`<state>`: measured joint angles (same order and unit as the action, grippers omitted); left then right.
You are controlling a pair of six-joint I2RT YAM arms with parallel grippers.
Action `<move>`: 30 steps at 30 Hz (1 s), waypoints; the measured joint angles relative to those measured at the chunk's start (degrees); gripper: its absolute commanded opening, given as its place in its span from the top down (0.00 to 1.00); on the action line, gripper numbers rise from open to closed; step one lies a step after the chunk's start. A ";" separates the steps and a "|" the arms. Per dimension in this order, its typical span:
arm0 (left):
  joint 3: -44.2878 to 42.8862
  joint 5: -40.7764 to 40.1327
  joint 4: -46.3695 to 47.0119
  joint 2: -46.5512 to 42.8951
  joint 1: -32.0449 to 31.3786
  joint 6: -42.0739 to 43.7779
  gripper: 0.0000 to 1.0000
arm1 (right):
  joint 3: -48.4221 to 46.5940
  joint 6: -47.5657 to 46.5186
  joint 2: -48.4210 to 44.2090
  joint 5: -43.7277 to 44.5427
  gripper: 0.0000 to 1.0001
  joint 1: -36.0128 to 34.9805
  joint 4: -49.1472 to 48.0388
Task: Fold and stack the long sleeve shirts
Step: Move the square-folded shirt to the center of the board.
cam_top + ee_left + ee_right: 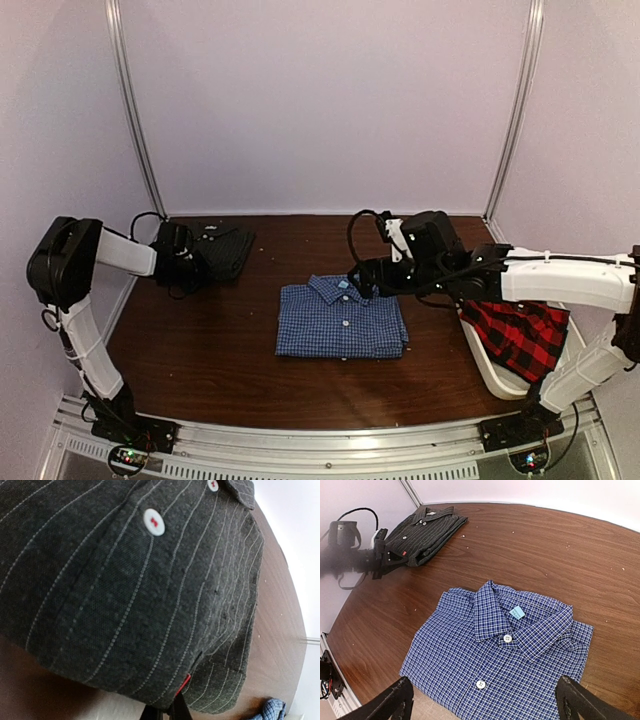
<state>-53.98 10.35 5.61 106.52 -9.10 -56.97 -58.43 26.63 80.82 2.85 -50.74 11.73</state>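
The left gripper [388,560] is pinched shut on the edge of the folded dark grey striped cloth shirt [425,530] at the far left, and the folded blue checked cloth shirt [505,665] lies off to its right, under the wide-open, empty right gripper [487,702].

- Blue gingham shirt [342,322]: folded into a neat rectangle, buttoned, collar toward the top, pale blue tag inside the neck; lies flat at the centre of the top view.
- Charcoal pinstripe shirt [222,250]: folded, white buttons, small red tag at its hem; upper left.
- Red-and-black plaid shirt [520,335]: unfolded and crumpled, at the right edge.
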 measured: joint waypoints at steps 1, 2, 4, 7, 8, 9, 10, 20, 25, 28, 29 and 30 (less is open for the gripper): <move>2.23 0.04 -0.04 -2.27 0.00 -0.22 1.00 | 0.04 -0.15 0.00 0.00 0.00 0.00 -0.07; 4.46 0.11 -0.11 -4.55 -0.02 -0.50 1.00 | 0.15 -0.37 -0.02 0.00 0.00 0.02 -0.20; 8.96 0.11 0.15 -8.79 -0.44 -1.20 1.00 | 0.44 -0.63 -0.02 -0.02 0.00 0.04 -0.46; 15.80 -0.20 -0.35 -15.08 -2.08 -2.73 1.00 | 0.85 -0.94 -0.02 -0.09 0.00 0.13 -0.81; 18.27 -0.68 -0.72 -17.42 -3.45 -3.48 1.00 | 0.96 -0.98 -0.02 -0.15 0.00 0.22 -0.87; 19.78 -1.03 -1.20 -19.10 -4.61 -4.09 1.00 | 1.03 -1.01 -0.04 -0.26 0.00 0.33 -0.98; 21.51 -1.49 -1.84 -21.22 -6.23 -4.81 1.00 | 1.11 -1.03 -0.04 -0.35 0.00 0.39 -1.14; 30.58 -5.35 -8.66 -38.01 -19.78 -12.50 1.00 | 2.03 -1.86 -0.31 -1.99 0.00 0.74 -2.60; 30.77 -5.57 -10.93 -38.32 -22.80 -13.57 1.00 | 2.05 -2.03 -0.28 -2.34 0.00 0.74 -2.91; 30.77 -5.68 -11.37 -37.70 -25.11 -14.10 1.00 | 2.08 -2.03 -0.11 -2.56 0.00 0.74 -3.28; 30.73 -5.66 -11.41 -37.20 -25.94 -14.14 1.00 | 2.10 -2.01 0.00 -2.60 0.00 0.74 -3.39; 30.64 -5.66 -11.47 -36.70 -26.56 -14.19 1.00 | 2.10 -2.01 0.13 -2.62 0.00 0.74 -3.45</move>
<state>-23.33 4.69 -5.87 69.82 -35.66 -71.16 -56.34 24.62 80.95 0.23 -50.00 8.27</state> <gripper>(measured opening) 0.038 0.997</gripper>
